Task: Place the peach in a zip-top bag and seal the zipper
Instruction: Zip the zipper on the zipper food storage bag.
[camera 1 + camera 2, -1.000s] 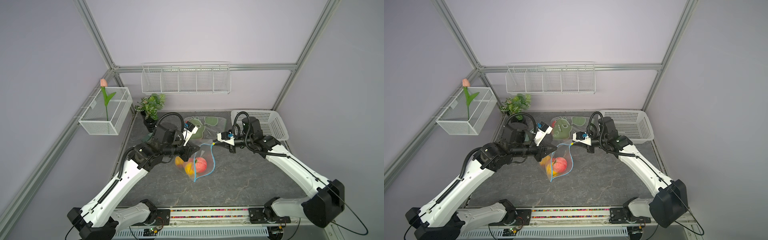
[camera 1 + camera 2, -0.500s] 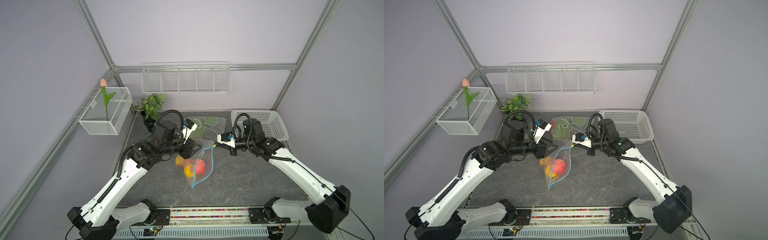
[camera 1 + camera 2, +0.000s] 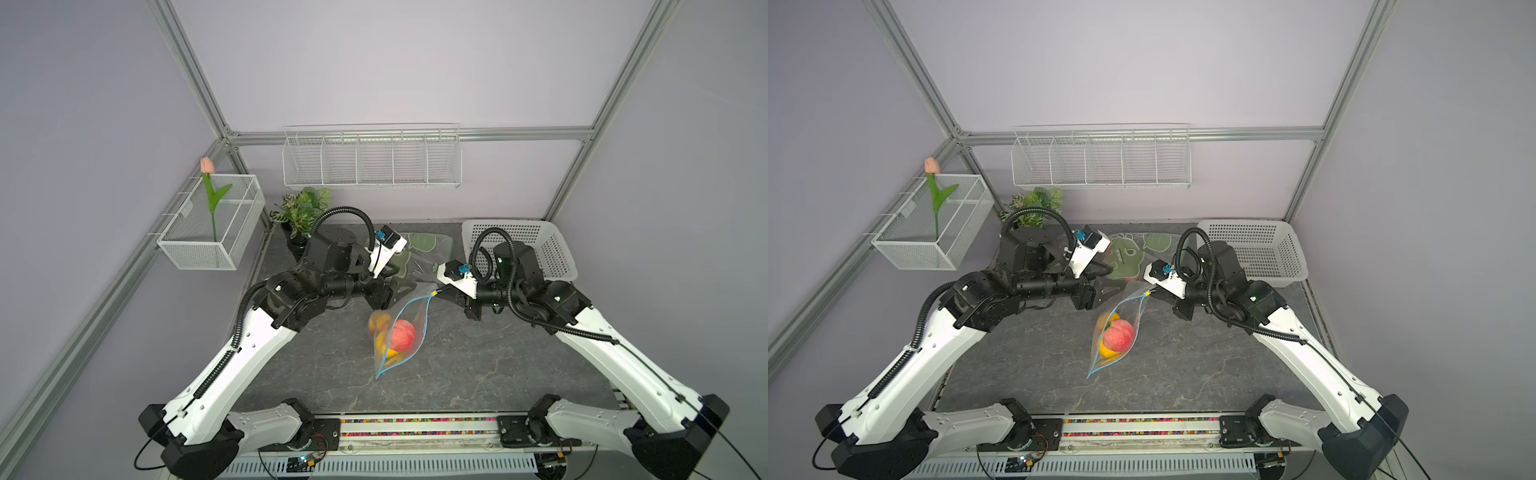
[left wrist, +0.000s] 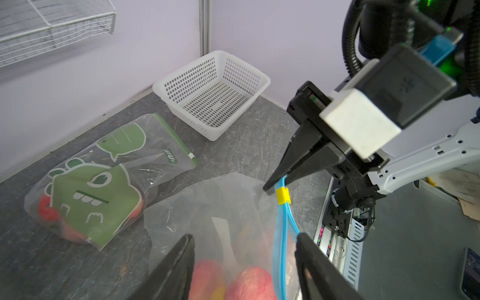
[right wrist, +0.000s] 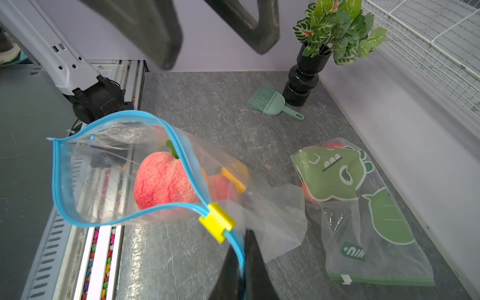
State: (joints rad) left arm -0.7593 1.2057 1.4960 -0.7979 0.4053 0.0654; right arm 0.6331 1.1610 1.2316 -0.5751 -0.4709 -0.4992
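Limp zip-top bag [image 5: 104, 168], peach [image 5: 163, 179] inside; right gripper [image 4: 271, 185] clamps zipper end [image 5: 237, 244], left gripper [image 4: 244, 236] spread, empty; suggest gripping yellow slider [image 5: 217, 222]

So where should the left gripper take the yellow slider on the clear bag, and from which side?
Best guess: pinch the yellow slider across its flat faces, jaws straddling the blue track. Come from the open-mouth side: the right gripper clamps the track just past it, blocking that end.

Grey tabletop [image 3: 478, 365]: basket [image 4: 187, 118], brush [image 5: 271, 102], printed bag [image 5: 363, 207]
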